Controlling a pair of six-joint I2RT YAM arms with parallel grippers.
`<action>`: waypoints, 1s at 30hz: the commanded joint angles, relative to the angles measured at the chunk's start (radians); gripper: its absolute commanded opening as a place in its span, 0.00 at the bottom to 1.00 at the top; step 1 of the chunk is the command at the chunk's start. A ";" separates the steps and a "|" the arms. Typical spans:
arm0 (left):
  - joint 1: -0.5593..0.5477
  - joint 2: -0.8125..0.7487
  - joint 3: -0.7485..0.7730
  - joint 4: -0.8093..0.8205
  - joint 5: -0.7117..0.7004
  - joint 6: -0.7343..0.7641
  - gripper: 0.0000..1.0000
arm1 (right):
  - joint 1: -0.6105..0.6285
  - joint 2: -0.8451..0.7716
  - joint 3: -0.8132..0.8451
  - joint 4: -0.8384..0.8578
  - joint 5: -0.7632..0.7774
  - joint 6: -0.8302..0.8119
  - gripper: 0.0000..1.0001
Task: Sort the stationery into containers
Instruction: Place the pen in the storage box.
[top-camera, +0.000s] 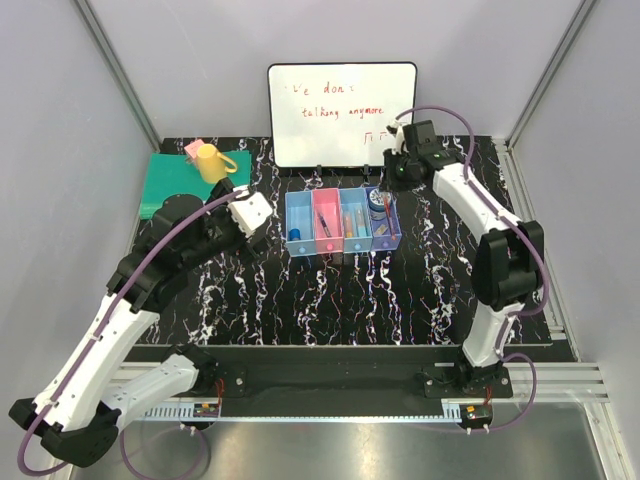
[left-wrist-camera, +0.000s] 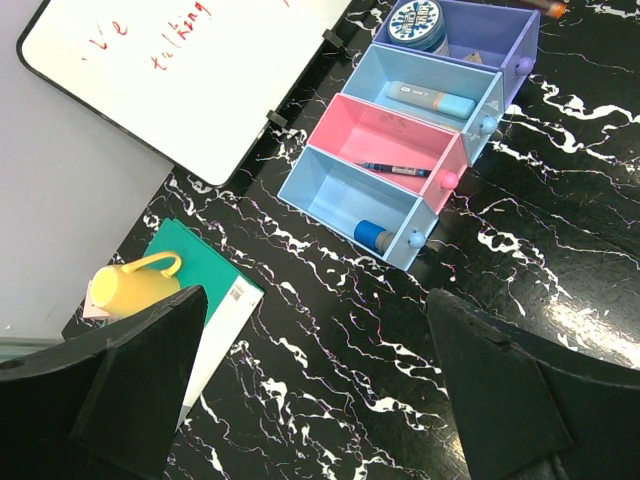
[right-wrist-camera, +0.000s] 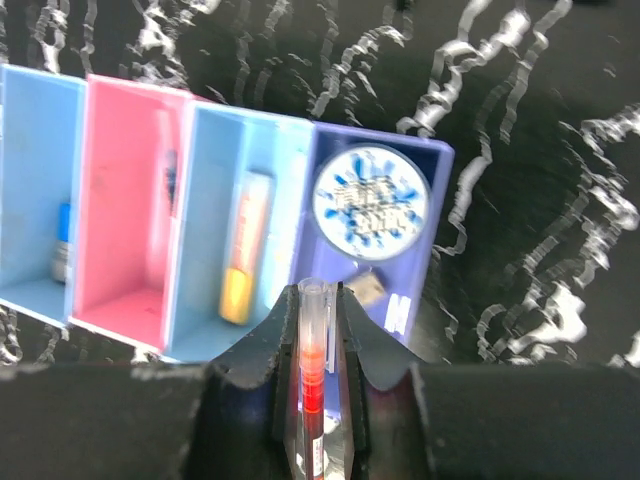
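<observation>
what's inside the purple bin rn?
The purple bin holds the round blue-white patterned roll and a small tan block. The floor under the roll is covered, so unseen.

Behind my arms a whiteboard (top-camera: 342, 113) stands at the back of the tabletop (top-camera: 400, 290), with red handwriting on it; I read the upper line roughly as "we don", its end unclear; the lower line reads "talking anymore"; my left wrist camera catches only "ve" and "talking".
</observation>
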 joint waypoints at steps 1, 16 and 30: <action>-0.003 -0.014 -0.005 0.039 -0.014 -0.019 0.99 | 0.053 0.057 0.108 0.045 -0.041 0.060 0.05; -0.003 -0.004 -0.020 0.039 -0.019 -0.030 0.99 | 0.158 0.271 0.345 0.086 -0.094 0.144 0.03; -0.003 -0.017 -0.037 0.037 -0.023 -0.032 0.99 | 0.229 0.382 0.450 0.112 -0.094 0.174 0.00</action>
